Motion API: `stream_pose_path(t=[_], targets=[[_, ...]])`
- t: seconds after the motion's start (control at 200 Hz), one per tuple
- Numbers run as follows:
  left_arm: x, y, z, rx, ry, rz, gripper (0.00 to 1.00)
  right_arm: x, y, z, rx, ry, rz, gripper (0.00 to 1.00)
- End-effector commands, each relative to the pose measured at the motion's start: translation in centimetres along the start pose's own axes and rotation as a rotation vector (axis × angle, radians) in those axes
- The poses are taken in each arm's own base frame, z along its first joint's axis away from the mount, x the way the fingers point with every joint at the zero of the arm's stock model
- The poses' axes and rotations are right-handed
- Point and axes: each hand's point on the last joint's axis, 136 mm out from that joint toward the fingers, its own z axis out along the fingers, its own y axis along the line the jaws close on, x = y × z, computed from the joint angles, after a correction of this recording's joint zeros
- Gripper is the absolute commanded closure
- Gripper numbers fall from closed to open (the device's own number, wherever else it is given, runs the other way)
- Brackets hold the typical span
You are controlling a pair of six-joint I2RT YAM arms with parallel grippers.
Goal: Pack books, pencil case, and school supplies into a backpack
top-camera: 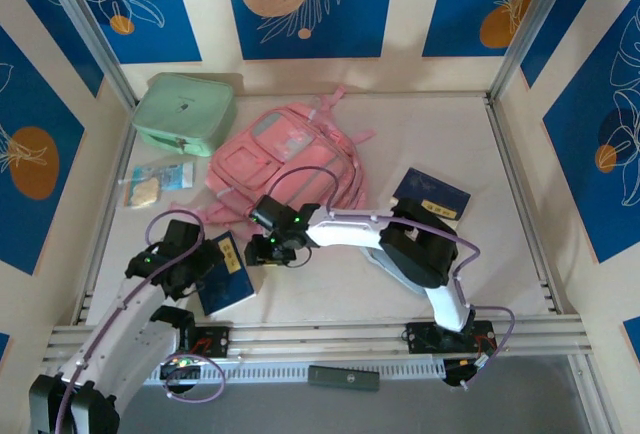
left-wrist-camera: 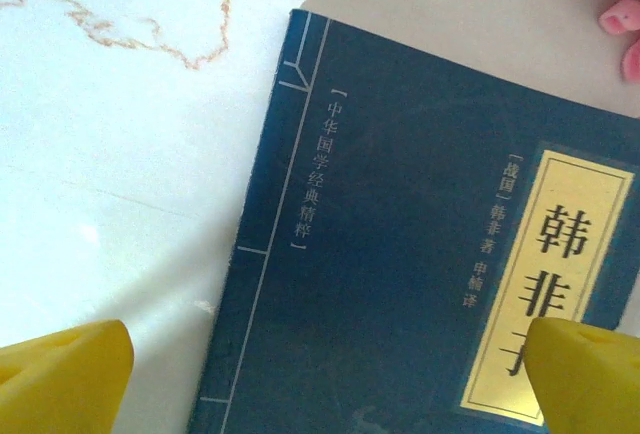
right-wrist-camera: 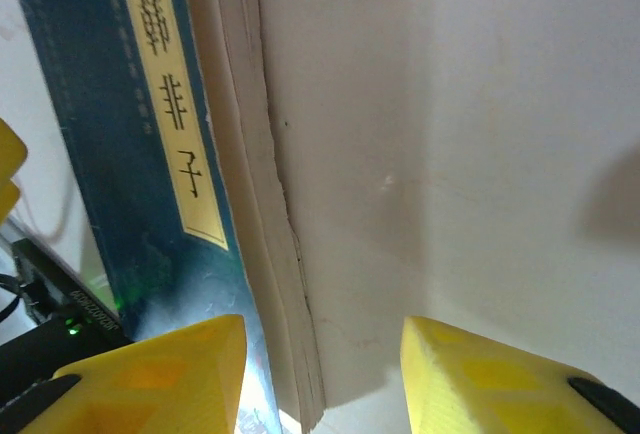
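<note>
Eyes on the near book (top-camera: 228,272), navy cover with its yellow label strip, lying on the table (top-camera: 330,299) at the front left, just ahead of the left arm's base. From the left wrist you read the cover (left-wrist-camera: 400,254) plainly, flat on the white surface. The left gripper (left-wrist-camera: 330,359) hangs right over it, jaws spread wide, one yellow fingertip (left-wrist-camera: 65,374) above bare table and the other above the label. In from the other side comes the right gripper (right-wrist-camera: 320,379), jaws partway apart, and the book's page edge (right-wrist-camera: 260,204) runs between its fingers, one over the cover, one on the table side, with a gap showing beside the pages, so there's no clamp on it. From above, both grippers crowd that book, left (top-camera: 205,259) and right (top-camera: 268,249). Just behind them lies the pink backpack (top-camera: 290,164), mid-table. A second book (top-camera: 432,194) sits to its right, beside the right arm. Back left is a mint-green case (top-camera: 185,112), with a clear bag (top-camera: 155,182) in front of it.
</note>
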Motion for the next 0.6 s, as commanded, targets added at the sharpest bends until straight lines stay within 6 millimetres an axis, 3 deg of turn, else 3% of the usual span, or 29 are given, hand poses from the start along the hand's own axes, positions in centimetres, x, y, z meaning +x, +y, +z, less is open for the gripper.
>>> stream_pose_path(t=[0.0,0.595], targets=[[1.0,0.3,1.0,0.014,0.038,0.006,0.03,-0.1,1.7,0.2,-0.022,0.021,-0.019,0.56],[3.0,-0.2,2.9,0.097,0.095,-0.020,0.32,-0.3,2.8,3.8,0.014,0.097,-0.039,0.60]])
